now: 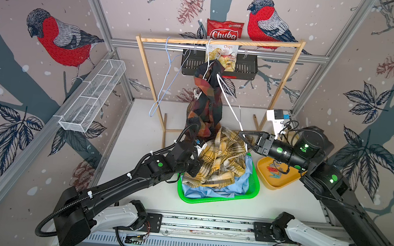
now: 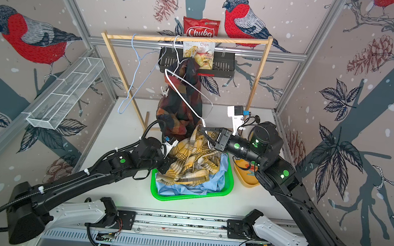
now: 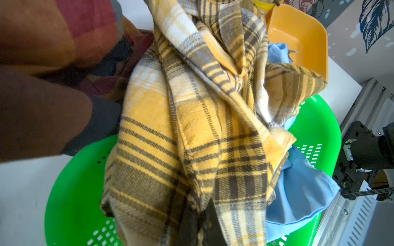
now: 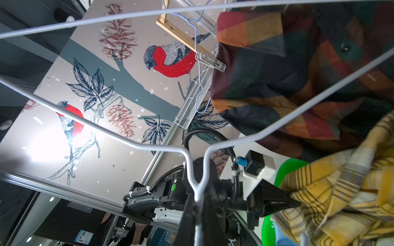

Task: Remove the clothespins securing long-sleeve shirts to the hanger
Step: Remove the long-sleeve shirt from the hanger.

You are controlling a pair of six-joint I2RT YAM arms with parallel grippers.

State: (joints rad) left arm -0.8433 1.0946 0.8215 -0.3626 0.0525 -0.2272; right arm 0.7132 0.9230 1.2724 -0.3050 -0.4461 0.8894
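The right hand (image 1: 241,133) is clenched on the low end of the white hanger (image 4: 198,191), above the green basket (image 1: 218,200). The left hand (image 4: 295,203) is pinched shut on the yellow plaid shirt (image 1: 222,160), heaped in that basket over the light blue shirt (image 1: 209,191). Both are judged freed. Above the basket's far side the dark check shirt (image 1: 206,104) hangs with one whitish clothespin (image 4: 210,62) left to remove. Loose clothespins (image 1: 275,171) are gathered in the yellow tray (image 1: 276,185) just beside the basket.
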